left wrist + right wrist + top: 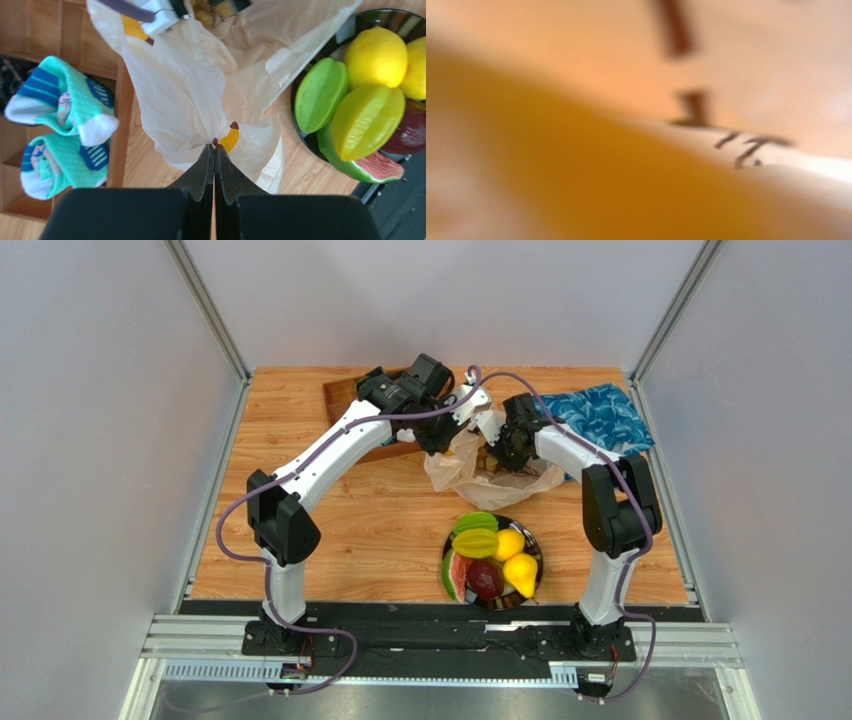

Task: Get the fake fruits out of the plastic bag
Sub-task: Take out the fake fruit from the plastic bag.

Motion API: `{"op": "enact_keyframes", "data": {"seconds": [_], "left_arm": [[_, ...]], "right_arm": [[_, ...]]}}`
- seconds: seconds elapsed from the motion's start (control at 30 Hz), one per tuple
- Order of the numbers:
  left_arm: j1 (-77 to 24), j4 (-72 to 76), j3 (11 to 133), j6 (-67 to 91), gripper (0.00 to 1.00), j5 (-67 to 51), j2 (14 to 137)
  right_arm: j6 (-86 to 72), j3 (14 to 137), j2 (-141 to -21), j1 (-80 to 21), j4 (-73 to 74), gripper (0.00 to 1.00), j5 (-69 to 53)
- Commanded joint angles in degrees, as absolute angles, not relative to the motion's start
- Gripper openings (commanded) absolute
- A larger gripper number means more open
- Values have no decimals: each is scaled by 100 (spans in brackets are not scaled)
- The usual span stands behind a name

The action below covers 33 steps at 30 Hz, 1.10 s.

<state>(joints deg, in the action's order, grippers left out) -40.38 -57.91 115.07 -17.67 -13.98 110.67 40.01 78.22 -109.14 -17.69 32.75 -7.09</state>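
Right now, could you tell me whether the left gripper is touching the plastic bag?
Touching. The left wrist view shows the left gripper closed on a pinched fold of the plastic bag, with no gap between them.

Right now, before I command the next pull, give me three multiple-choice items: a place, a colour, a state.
1. Where does the plate stand?
A. on the table, nearer the robot than the plastic bag
B. inside the wooden tray
C. on the blue bag

2. What colour is the plate?
A. white
B. black
C. red

3. What are the left fingers doing?
A. hanging open
B. shut on a fold of the plastic bag
C. resting on the plate

Key: 1 A, the top view shows it in front of the bag. 2 B, its rim shows dark round the fruits. 3 B, the left wrist view shows them pinching the film.
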Motion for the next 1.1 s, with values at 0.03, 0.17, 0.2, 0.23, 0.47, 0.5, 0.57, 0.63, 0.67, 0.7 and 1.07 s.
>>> {"op": "enact_keyframes", "data": {"seconds": [0.03, 0.17, 0.2, 0.23, 0.47, 0.5, 0.57, 0.63, 0.67, 0.7, 1.07], "left_arm": [[-3912, -5485, 11671, -1574, 0, -528, 11057], [-3701, -5309, 11839, -1249, 0, -256, 11127], [-3674, -5291, 11874, -1196, 0, -246, 11162], [-3639, -5274, 11952, -1126, 0, -246, 11223], [-3454, -5194, 12313, -827, 0, -342, 11470], [-3437, -5194, 12331, -826, 0, -386, 11487], [-3410, -5212, 12384, -774, 0, -491, 11540], [-3393, -5212, 12393, -765, 0, -571, 11566], [-3393, -5221, 12393, -756, 0, -632, 11558], [-3393, -5221, 12384, -747, 0, -668, 11566], [-3384, -5299, 12392, -791, 0, -1472, 11531]], "right_arm": [[3955, 7875, -9635, -1714, 3717, 5, -1519], [3832, 7954, -8782, -1722, 4427, 3, -2073], [3789, 7971, -8511, -1723, 4551, 2, -2161], [3745, 8015, -8403, -1723, 4683, 2, -2336], [3472, 8129, -7542, -1775, 5668, 3, -3058], [3480, 8147, -7454, -1836, 5791, 4, -3137], [3541, 8130, -7234, -1933, 6160, 4, -3243], [3612, 8016, -7067, -2126, 6571, 5, -3296], [3656, 7955, -7014, -2197, 6687, 5, -3287], [3691, 7763, -6961, -2336, 6784, 5, -3278], [3735, 6908, -6118, -2821, 6409, 5, -2620]]}}
